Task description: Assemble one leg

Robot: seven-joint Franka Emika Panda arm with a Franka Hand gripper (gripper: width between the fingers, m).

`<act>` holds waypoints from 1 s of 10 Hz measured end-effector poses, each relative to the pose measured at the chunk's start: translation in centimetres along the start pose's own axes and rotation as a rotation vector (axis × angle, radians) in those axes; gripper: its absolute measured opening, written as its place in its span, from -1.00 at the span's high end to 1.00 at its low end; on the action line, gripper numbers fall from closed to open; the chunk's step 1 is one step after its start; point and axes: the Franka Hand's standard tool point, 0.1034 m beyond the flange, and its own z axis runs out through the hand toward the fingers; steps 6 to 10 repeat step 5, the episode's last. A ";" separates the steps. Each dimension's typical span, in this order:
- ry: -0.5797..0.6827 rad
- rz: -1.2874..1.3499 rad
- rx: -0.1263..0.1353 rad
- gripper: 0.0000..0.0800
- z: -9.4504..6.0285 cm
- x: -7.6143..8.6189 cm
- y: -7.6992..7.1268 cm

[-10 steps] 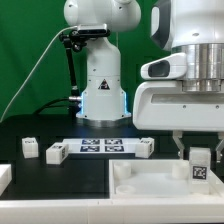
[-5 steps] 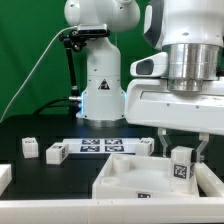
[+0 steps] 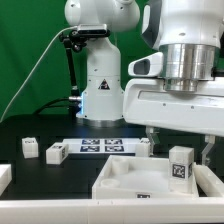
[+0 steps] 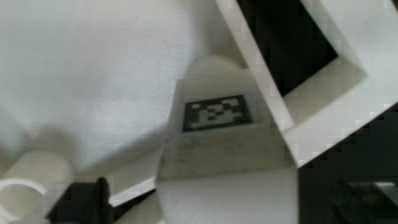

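One leg (image 3: 181, 166), a small white post with a black-and-white tag, stands upright on the white panel (image 3: 125, 180) near its right corner in the exterior view. My gripper (image 3: 179, 146) hangs straight over it with the fingers (image 3: 150, 136) spread to either side, apart from the leg. In the wrist view the leg (image 4: 217, 112) runs up between my dark fingers (image 4: 80, 196), with a gap showing on each side, and the gripper (image 4: 214, 205) is open round it. The leg's foot on the panel is hidden from the wrist view.
Three more legs (image 3: 29, 147), (image 3: 56, 152), (image 3: 145, 146) lie on the black table by the marker board (image 3: 100, 146). A white part (image 3: 4, 178) shows at the exterior view's left edge. The arm's base (image 3: 100, 90) stands behind.
The gripper moved toward the exterior view's left with the leg and the panel shifted that way. Since half a second ago the fingers have spread away from the leg.
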 end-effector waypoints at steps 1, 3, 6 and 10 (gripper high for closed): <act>0.000 0.000 0.000 -0.61 0.0 0.0 0.0; 0.000 0.000 0.000 -0.62 0.0 0.0 0.0; 0.000 0.000 0.000 -0.62 0.0 0.0 0.0; 0.000 0.000 0.000 -0.62 0.0 0.0 0.0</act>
